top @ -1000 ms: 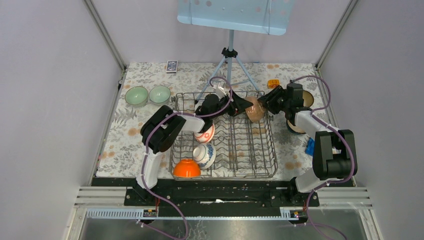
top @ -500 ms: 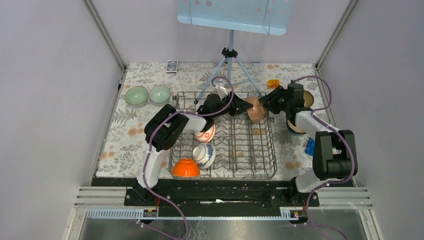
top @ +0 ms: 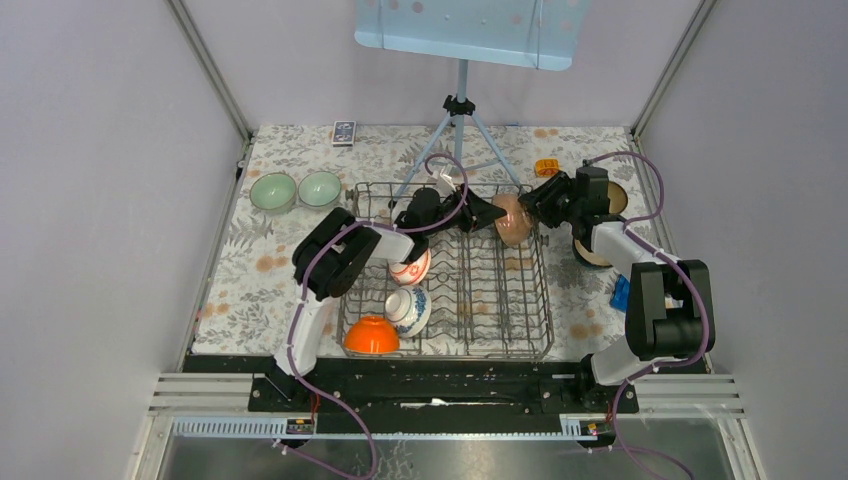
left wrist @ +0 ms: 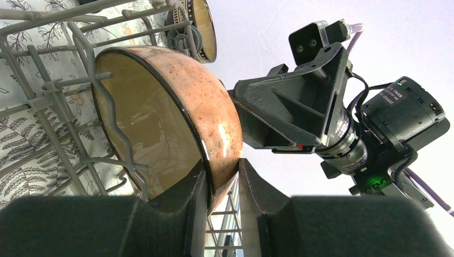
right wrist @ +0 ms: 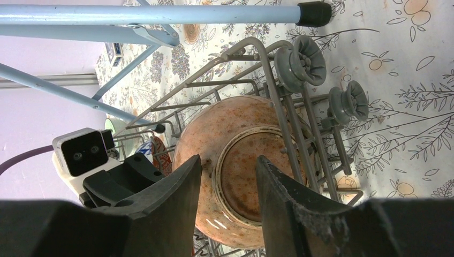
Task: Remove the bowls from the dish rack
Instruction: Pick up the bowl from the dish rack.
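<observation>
Speckled bowl, orange-brown outside and tan inside, stands on edge at approx. the 1 o'clock corner of the dish rack, among the tines by the far rim. L gripper is at it from 9 o'clock. Its fingers sit one inside and one outside the rim, pressed vs. both faces, i.e. clamped on the rim. R gripper faces the bowl's underside from 3 o'clock. Its jaws stand apart w/ part of the foot ring showing between them, but it can't be told whether they touch or grip the bowl.

Elsewhere in the rack:
- Red-and-white bowl at approx. 9 o'clock, just by the L arm.
- Blue-and-white bowl next to it on the near side, tipped over.
- Orange bowl at the 7 o'clock corner.

Outside the rack, on the floral mat:
- Pale green bowl and second green bowl sit upright, side by side, at 10 o'clock.
- Brown bowl and another brown bowl are at 2–3 o'clock, partly hidden by the R arm.

Tripod stands at 12 o'clock, its legs reaching the rack's far rim.
</observation>
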You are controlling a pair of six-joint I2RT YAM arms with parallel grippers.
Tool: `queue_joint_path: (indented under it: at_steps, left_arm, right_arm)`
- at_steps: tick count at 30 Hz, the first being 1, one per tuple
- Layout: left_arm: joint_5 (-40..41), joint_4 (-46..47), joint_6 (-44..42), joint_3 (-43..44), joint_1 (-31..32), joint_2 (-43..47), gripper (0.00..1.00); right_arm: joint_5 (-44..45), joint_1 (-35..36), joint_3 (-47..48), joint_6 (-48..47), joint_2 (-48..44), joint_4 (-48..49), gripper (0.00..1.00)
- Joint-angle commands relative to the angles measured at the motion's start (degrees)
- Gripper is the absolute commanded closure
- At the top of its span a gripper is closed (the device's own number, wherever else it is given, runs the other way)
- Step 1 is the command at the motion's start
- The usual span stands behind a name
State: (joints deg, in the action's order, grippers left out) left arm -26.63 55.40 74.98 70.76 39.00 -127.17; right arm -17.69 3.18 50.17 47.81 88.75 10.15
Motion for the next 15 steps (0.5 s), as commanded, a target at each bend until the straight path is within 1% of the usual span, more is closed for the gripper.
queue_joint_path:
  at_steps: [1,5,9,15]
  left_arm:
    - [-2.6,12.5,1.5,4.7,1.3,1.9,1.0]
    - [-2.6,13.9,3.0,4.7,1.0,2.5,1.0]
    - [-2.5,15.8,5.0,4.6,0.5,2.8,1.0]
    - [-3.0,14.4,4.4,4.9,0.2,3.5,1.0]
  right_arm:
    - [-1.7,-0.4,0.7,-0.2,-1.5,0.9,0.49]
    - [-1.1,-0.5,1.6,-0.9,-2.6,-0.8,0.41]
    - [-1.1,-0.6,1.9,-1.2,-3.5,-1.4,0.4]
    - [-1.8,-0.7,2.3,-1.3,-3.9,-1.5,0.4]
